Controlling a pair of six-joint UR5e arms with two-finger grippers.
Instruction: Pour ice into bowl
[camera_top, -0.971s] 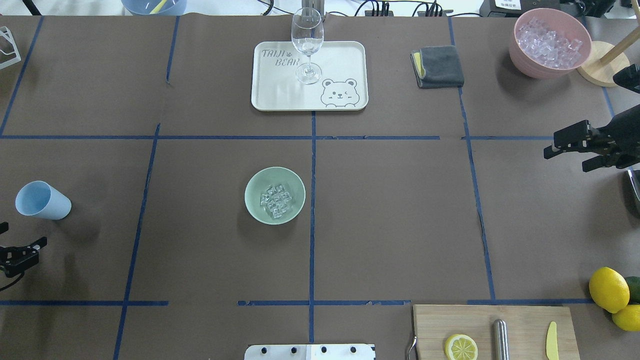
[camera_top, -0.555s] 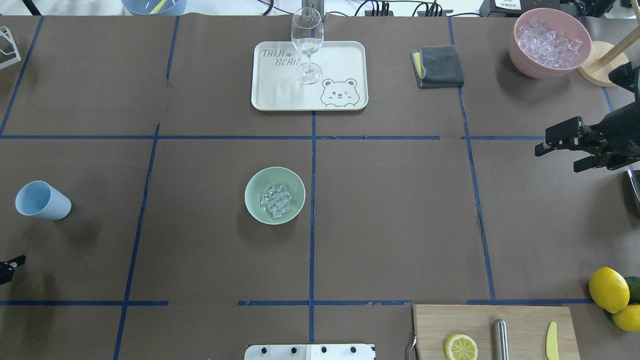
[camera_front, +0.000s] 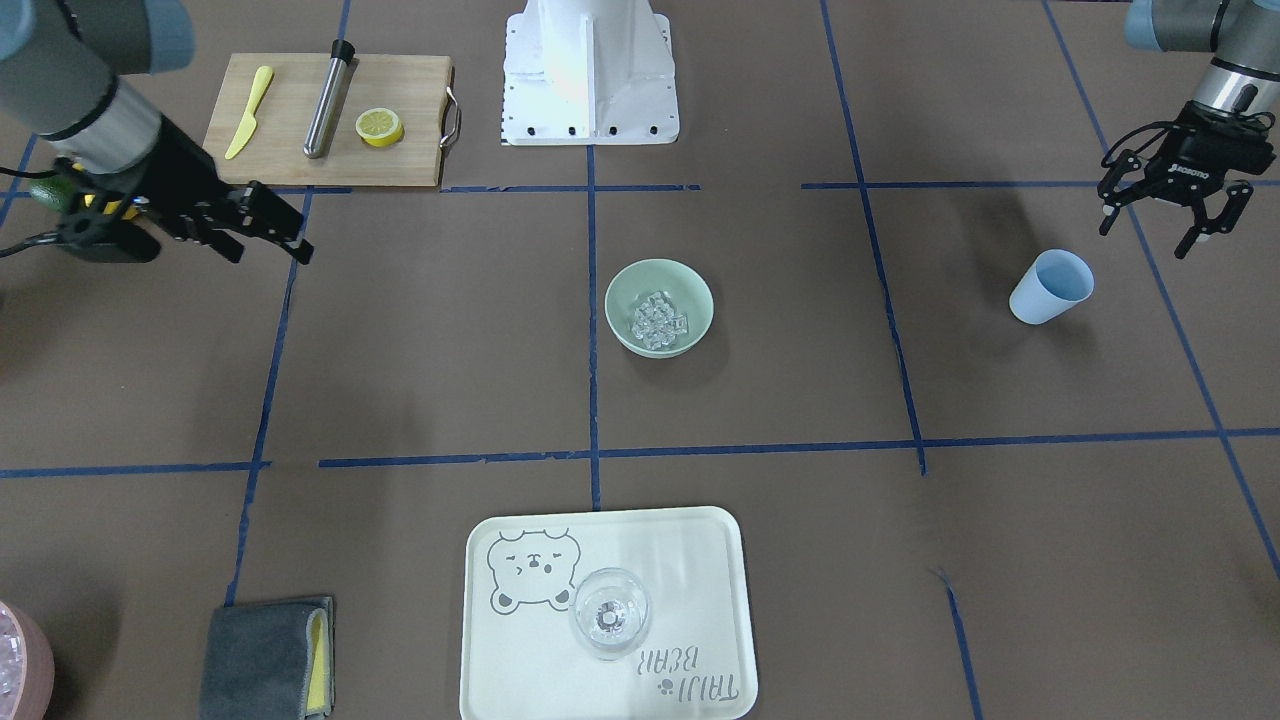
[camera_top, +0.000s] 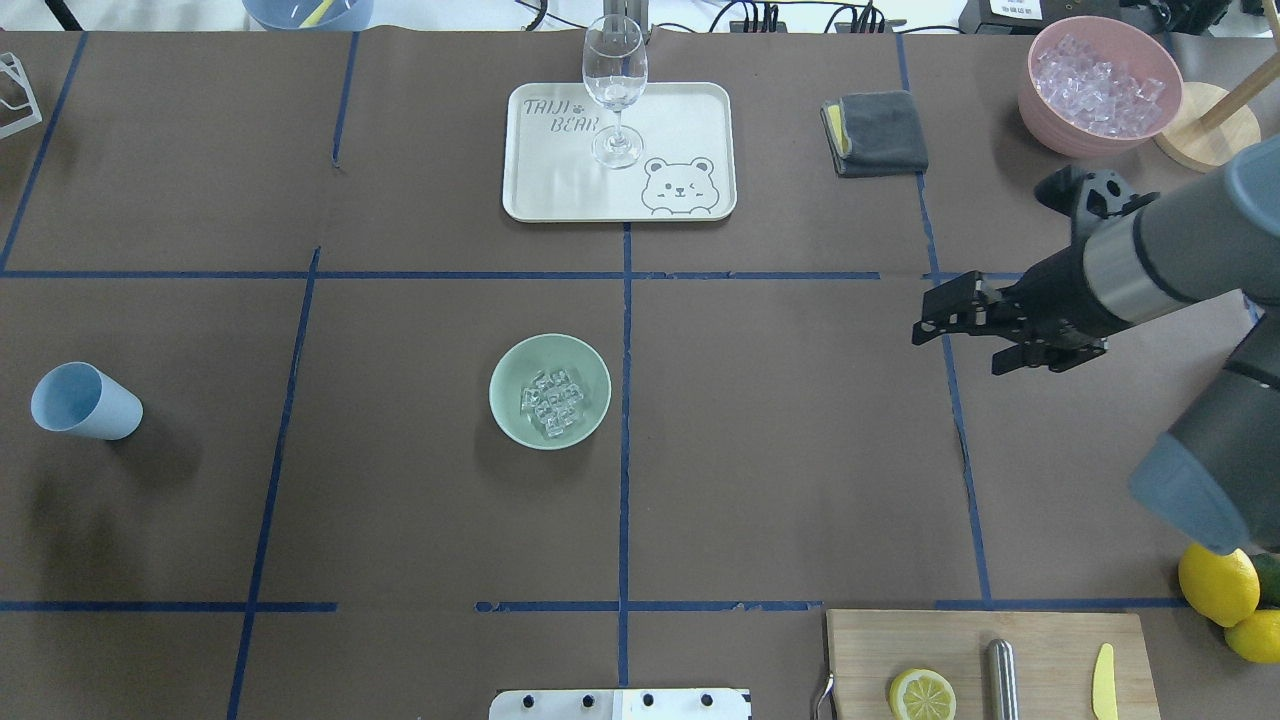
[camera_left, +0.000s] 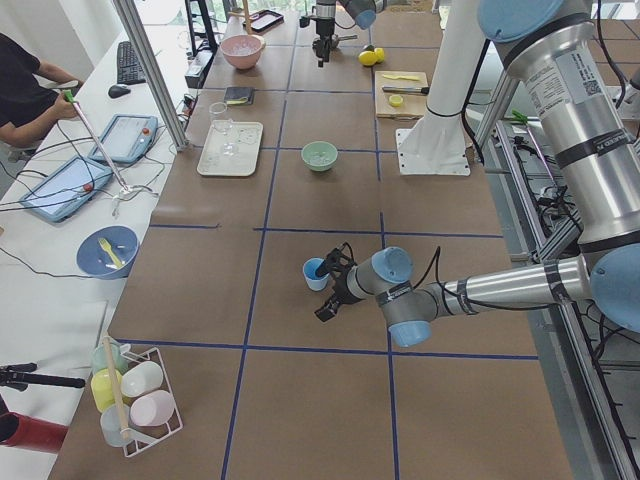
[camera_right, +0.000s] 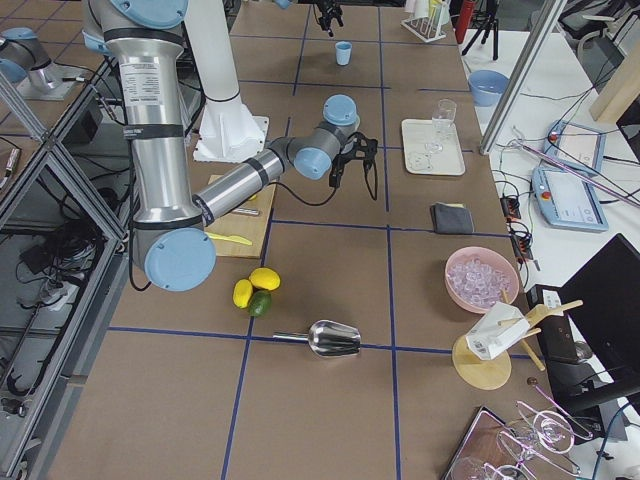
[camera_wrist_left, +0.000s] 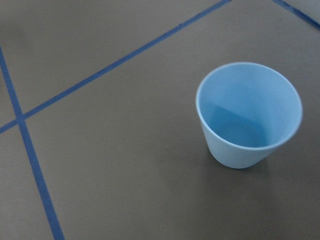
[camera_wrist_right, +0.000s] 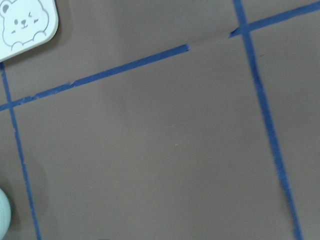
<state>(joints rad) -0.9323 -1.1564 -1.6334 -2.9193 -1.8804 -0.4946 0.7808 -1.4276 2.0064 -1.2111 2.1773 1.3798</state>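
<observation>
And the ice (camera_top: 551, 403) is in: a small glassy heap at the bottom of the mint-green bowl (camera_top: 505, 372), which sits in the middle of the table (camera_top: 780, 450), just left of the centre tape line (camera_top: 624, 480). Well off to the left, the blue cup (camera_top: 85, 400) stands upright, and the left wrist view looks straight into it: empty. The left gripper (camera_front: 1165, 235) hovers near the cup, jaws spread wide, nothing between them. Over on the right, the right gripper (camera_top: 957, 348) hangs above the table, well apart from the bowl, jaws parted too and empty. By my reading the pour is done and the cup set down. No cubes show spilled around the bowl. The right gripper is now heading in toward the bowl.
</observation>
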